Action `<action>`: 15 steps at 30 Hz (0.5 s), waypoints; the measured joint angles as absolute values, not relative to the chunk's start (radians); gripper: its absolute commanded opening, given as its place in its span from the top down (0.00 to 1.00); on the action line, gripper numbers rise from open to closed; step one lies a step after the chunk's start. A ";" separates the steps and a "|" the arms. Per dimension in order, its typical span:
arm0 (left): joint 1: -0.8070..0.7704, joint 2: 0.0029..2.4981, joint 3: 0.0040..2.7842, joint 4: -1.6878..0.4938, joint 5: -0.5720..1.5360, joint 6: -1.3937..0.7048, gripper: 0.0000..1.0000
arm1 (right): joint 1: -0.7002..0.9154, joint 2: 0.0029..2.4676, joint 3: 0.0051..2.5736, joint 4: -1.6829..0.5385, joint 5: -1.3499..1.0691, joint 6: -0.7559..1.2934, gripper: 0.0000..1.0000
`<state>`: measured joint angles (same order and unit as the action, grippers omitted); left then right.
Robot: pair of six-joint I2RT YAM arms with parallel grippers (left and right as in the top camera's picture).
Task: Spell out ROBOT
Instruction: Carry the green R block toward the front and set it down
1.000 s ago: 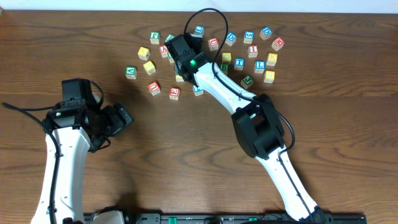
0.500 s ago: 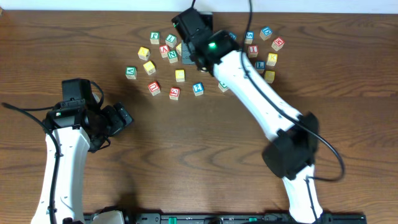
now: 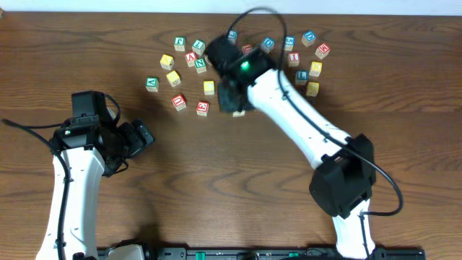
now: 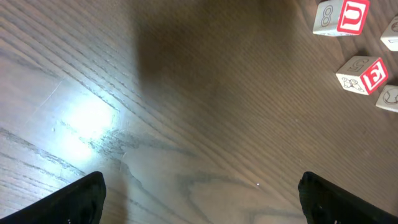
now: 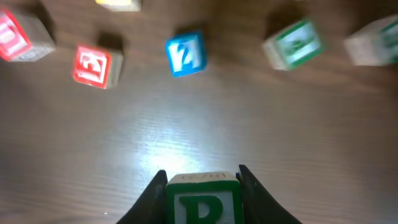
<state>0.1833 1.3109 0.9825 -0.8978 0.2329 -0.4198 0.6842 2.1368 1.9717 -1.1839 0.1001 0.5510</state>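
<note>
In jaws now, seemingly: R cube point(image 5: 202, 200)

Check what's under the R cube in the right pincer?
The right pincer is shut on the green R cube. Just ahead of it, bare table shows. The spot directly beneath is covered by the cube itself; overhead, the pincer hides it too.

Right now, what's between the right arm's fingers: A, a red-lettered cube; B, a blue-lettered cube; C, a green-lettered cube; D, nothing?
C: the right wrist view shows a green-lettered cube clamped between the right fingers.
</note>
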 measured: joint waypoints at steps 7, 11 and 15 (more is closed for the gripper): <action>0.183 1.311 0.982 -0.897 0.233 -0.420 0.02 | 0.783 2.147 1.724 -0.910 0.088 0.635 0.79; 0.183 1.311 0.982 -0.899 0.233 -0.420 0.02 | 0.841 2.149 1.637 -0.815 0.178 0.732 0.79; 0.183 1.311 0.982 -0.903 0.233 -0.420 0.02 | 0.864 2.149 1.607 -0.802 0.253 0.820 0.79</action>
